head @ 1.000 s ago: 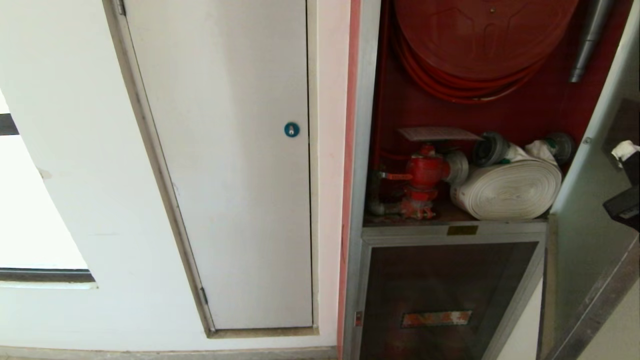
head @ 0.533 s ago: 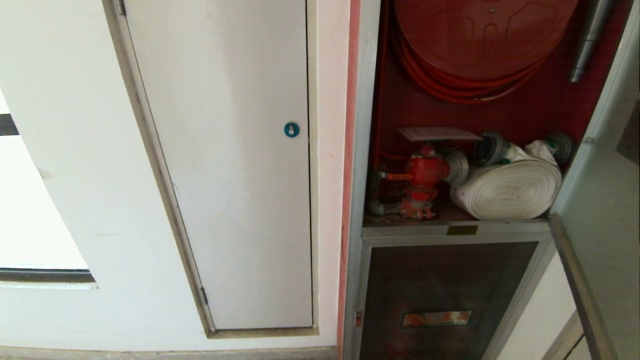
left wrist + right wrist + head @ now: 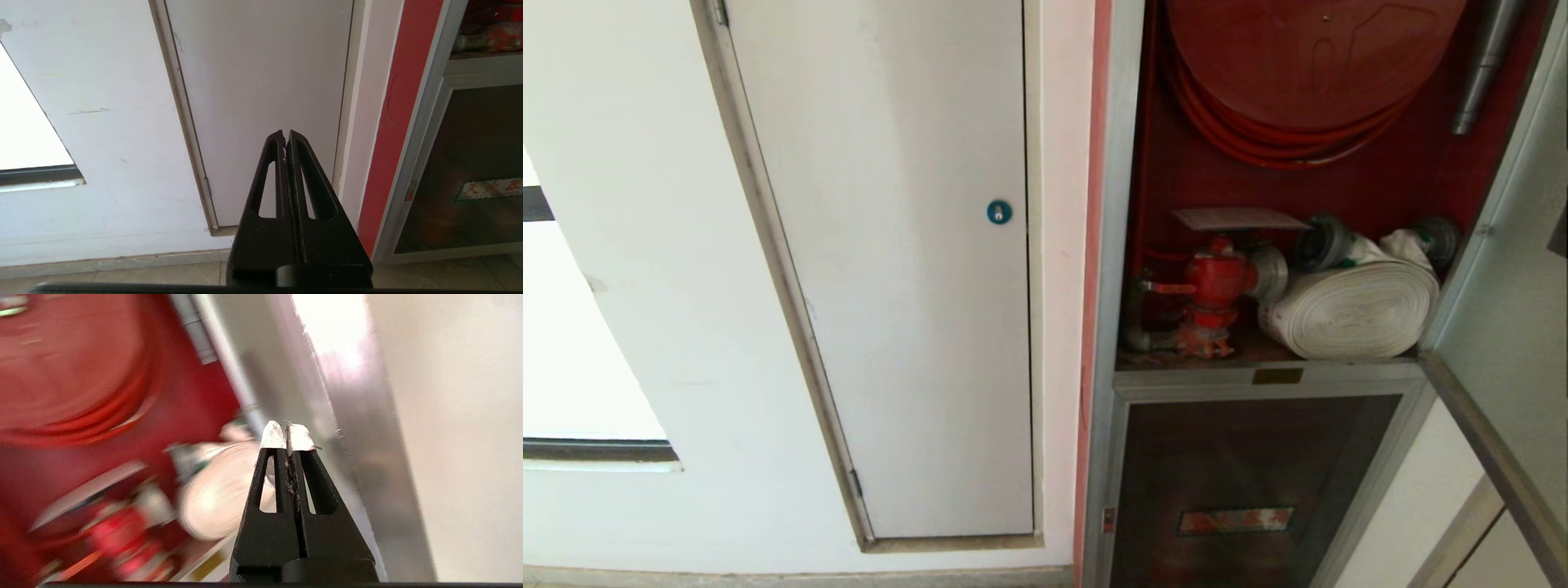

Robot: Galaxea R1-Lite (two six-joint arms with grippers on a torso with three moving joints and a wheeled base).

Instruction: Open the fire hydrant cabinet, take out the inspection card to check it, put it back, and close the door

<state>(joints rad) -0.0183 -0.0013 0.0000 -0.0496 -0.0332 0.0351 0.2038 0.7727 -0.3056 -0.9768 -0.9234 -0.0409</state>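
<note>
While the right gripper (image 3: 286,435) points pinched shut and empty into the blurred fire hydrant cabinet (image 3: 1339,188), left gripper (image 3: 286,141) closed by white wall (image 3: 645,245), inspection card (image 3: 1237,218) atop red valve (image 3: 1217,282), open door (image 3: 1515,327) cut off at right.

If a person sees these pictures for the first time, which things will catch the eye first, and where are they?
The open cabinet on the right, red inside: a red hose reel at the top, below it a red valve beside a white rolled hose. A card lies flat above the valve. Left of the cabinet stands a white door with a blue lock.
</note>
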